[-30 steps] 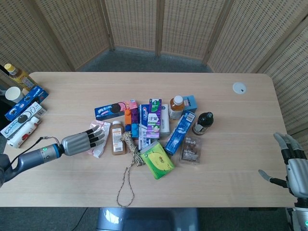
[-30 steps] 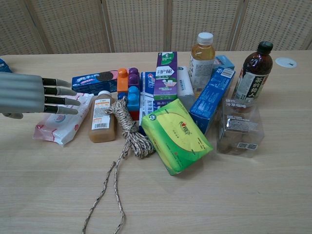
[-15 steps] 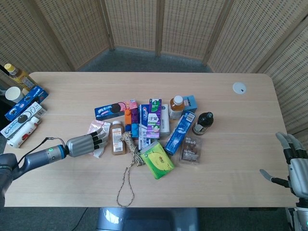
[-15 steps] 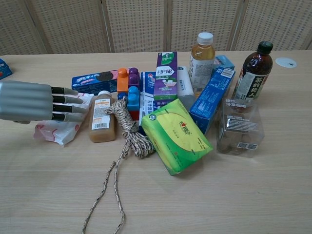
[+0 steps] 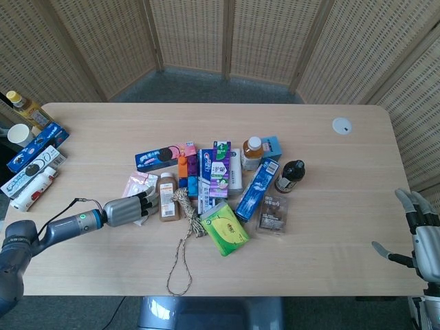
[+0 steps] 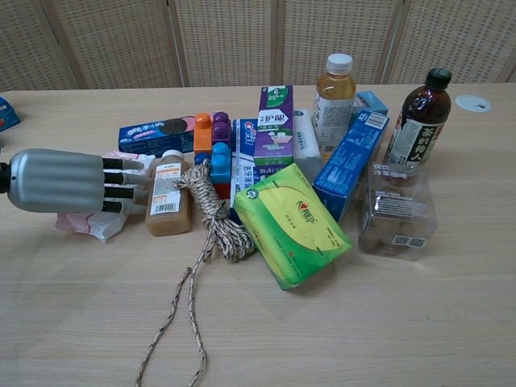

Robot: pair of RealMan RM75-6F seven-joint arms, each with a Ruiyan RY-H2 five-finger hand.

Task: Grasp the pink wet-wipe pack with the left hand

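The pink wet-wipe pack (image 5: 135, 184) lies flat on the table, left of the small brown bottle (image 5: 167, 196). My left hand (image 5: 124, 211) lies over the pack's near half, palm down, fingers straight and pointing at the bottle. In the chest view the left hand (image 6: 69, 181) covers most of the pack (image 6: 85, 225); only the pack's near edge and far corner show. Nothing is gripped. My right hand (image 5: 419, 235) hovers off the table's near right corner with fingers spread, holding nothing.
The brown bottle (image 6: 168, 195) lies just past my fingertips, with a coiled rope (image 6: 214, 211) beside it. A blue Oreo box (image 6: 153, 135), toy blocks, toothpaste boxes, a green tissue pack (image 6: 293, 225) and bottles crowd the middle. Snack boxes (image 5: 36, 152) line the far left edge.
My left hand has shifted slightly toward the brown bottle and lowered further over the pink pack, covering more of it. The right hand has barely moved.
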